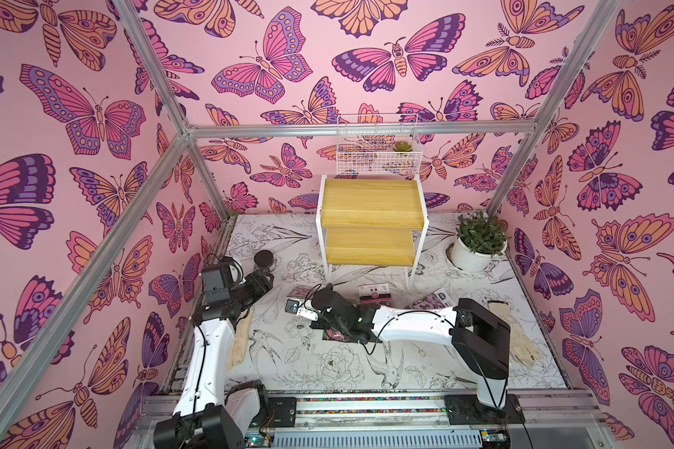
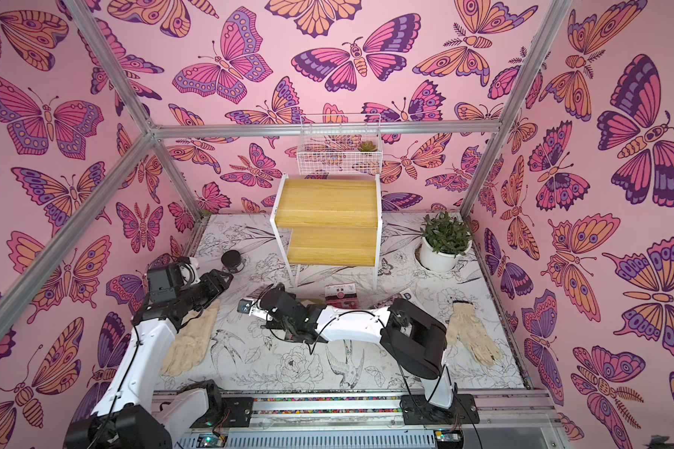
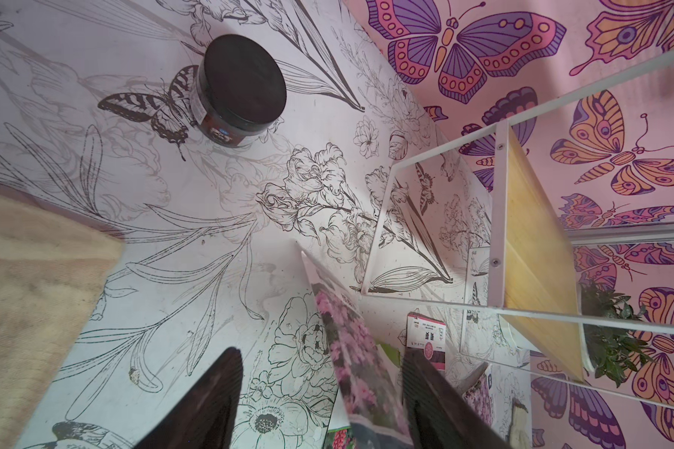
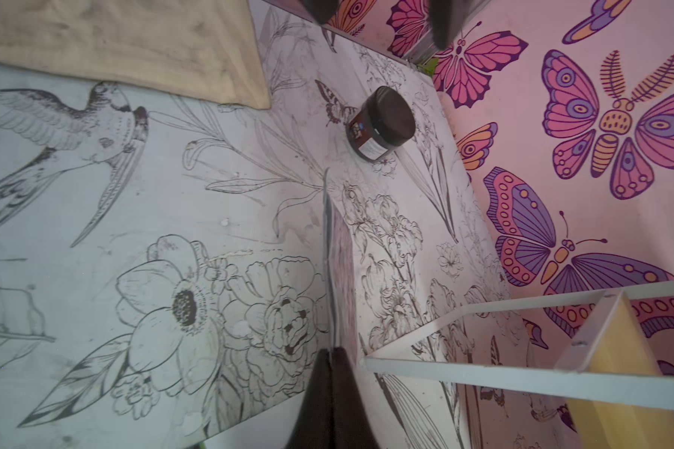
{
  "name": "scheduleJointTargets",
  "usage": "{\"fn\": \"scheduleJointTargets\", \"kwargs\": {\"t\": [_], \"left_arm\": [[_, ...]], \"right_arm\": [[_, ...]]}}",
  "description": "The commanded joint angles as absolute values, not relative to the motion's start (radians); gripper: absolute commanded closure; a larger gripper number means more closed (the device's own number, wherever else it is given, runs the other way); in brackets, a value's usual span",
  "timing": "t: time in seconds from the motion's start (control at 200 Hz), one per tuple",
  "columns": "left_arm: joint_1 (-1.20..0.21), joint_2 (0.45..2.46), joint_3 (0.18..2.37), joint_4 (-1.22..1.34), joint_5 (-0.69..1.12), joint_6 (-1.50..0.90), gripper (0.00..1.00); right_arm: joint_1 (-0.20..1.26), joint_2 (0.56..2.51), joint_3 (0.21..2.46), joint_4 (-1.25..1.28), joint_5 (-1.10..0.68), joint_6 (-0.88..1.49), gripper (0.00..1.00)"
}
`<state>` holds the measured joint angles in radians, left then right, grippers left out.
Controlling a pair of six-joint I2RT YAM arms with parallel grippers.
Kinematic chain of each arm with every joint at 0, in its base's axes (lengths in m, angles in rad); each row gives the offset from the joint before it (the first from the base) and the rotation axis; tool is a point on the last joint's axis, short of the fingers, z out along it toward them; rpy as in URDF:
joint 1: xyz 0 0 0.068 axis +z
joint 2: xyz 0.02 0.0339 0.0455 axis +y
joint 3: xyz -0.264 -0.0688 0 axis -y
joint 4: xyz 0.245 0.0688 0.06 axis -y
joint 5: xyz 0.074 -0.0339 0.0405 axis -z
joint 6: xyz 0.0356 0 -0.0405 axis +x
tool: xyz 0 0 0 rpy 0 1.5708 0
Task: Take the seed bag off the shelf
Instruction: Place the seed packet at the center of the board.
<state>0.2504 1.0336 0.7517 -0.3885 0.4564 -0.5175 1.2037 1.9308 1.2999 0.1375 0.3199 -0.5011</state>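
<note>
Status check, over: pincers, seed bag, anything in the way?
Right pincer shut on seed bag, edge-on, off the shelf. Left pincer open, holding nothing. Shelf boards bare. Black jar ahead of left pincer, apart.

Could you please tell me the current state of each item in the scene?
shelf: both tiers bare
seed bag: off the shelf, held edge-on
right gripper: shut on the seed bag
left gripper: open, holding nothing
jar: upright, lid on
potted plant: upright
gloves: lying flat on the table
red packet: lying on the table
wire basket: on the wall, holds a small succulent
</note>
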Motion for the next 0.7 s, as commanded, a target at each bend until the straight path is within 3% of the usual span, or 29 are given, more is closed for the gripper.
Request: {"fn": "scheduleJointTargets", "kwargs": {"t": [0.0, 0.696], "left_arm": [[0.259, 1.034, 0.729, -0.36, 0.488, -0.521, 0.32], [0.26, 1.042, 0.704, -0.325, 0.506, -0.533, 0.32]], "right_arm": [[1.245, 1.945, 1.272, 0.17, 0.316, -0.445, 1.0], [1.289, 2.071, 1.27, 0.209, 0.201, -0.291, 1.0]]}}
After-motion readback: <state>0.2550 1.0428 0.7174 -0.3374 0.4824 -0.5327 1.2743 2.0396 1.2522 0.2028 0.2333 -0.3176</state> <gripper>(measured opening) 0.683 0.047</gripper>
